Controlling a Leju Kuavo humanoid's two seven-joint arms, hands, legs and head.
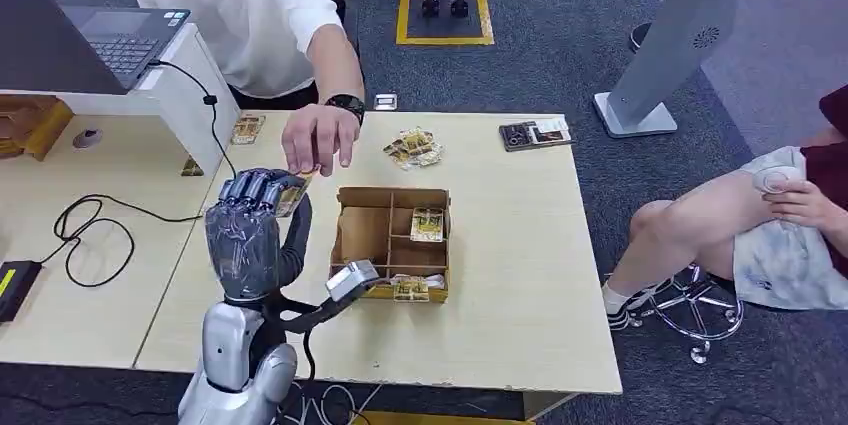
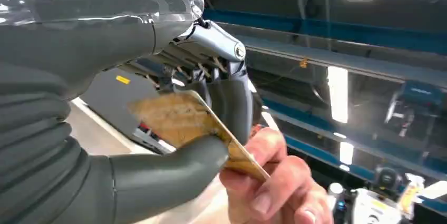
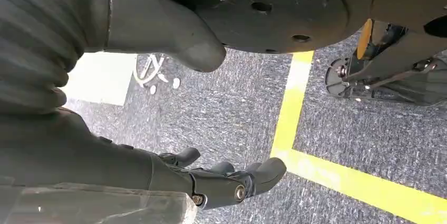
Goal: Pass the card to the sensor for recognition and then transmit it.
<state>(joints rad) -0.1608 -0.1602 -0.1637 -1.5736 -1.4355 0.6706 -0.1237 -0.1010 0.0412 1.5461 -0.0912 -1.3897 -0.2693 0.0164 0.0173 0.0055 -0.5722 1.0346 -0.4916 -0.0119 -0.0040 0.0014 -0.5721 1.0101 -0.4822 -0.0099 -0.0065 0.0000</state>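
My left hand is raised over the table's left part and pinches a tan card between thumb and fingers. A person's hand reaches down from the far side and its fingers hold the same card at its free end. In the head view the card peeks out at my fingertips, just under that hand. My right hand hangs over the floor with its fingers loosely curled, holding nothing. I cannot make out a sensor.
A brown compartment box with cards stands right of my left hand. More cards and a dark booklet lie at the table's far edge. A laptop and cables are on the left. A seated person is at right.
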